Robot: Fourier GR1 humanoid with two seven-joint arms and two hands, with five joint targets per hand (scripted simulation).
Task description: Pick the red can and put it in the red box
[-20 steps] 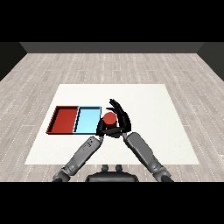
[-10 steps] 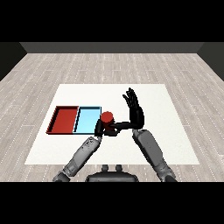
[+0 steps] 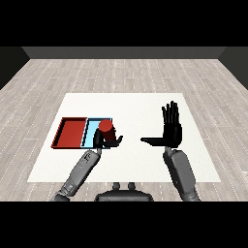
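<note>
Red is the colour of the can (image 3: pixel 106 130) I hold in my left robot hand (image 3: pixel 105 141), whose dark fingers and thumb are curled round the can's lower part. The can stands upright in that grasp, its round top showing plainly. It sits over the right-hand part of the light blue tray (image 3: pixel 92 131), at the tray's near right corner; I cannot tell whether the can's base touches the tray floor or is held just above it. My left forearm (image 3: pixel 80 170) comes up from the lower left corner of the view and reaches that corner of the tray.

Beside the light blue tray, touching it along one long side, lies the red tray (image 3: pixel 71 133), further to the left. Both trays rest on the white worktop (image 3: pixel 133 106), toward its left half. The can is not in the red tray; the light blue tray lies between them.

My right robot hand (image 3: pixel 171 128) is well apart from the can and the trays, over the right half of the worktop. It is released: the fingers stand straight and point away from me, and the thumb sticks out sideways toward the left. It holds nothing. My right forearm (image 3: pixel 181 172) rises from the lower right.

Around the worktop the floor (image 3: pixel 203 77) is of pale grey planks.
</note>
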